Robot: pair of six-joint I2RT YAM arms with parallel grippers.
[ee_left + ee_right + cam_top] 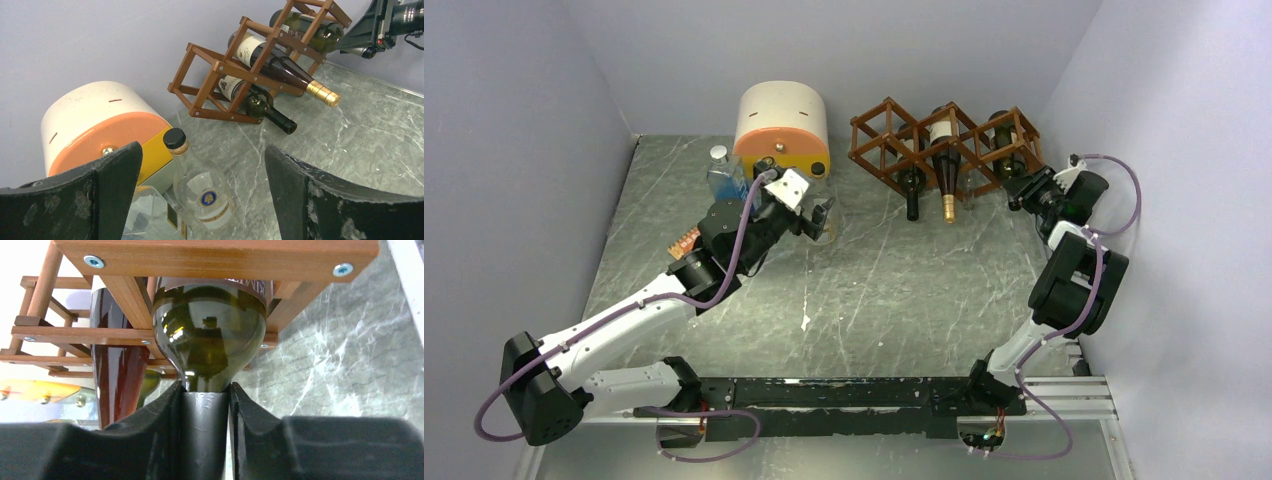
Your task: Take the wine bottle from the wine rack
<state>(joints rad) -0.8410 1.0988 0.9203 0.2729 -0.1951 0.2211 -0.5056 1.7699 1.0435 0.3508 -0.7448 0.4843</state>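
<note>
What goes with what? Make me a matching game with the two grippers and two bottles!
Things
1. right gripper
2. left gripper
3. gold-capped bottle
4. clear bottle

States and places
A. beside the box
B. open, holding nothing
C. shut on the green bottle's neck
D. in the rack

Pairs: 1-C, 2-B, 3-D, 4-A

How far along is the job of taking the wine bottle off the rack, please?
Done: the right gripper has its fingers shut on the neck of the green wine bottle. In hand: that grasp only; the bottle's body sits inside an end cell of the wine rack, not yet out. Left: pulling it clear of the rack. The left gripper hangs open, away from the rack.
</note>
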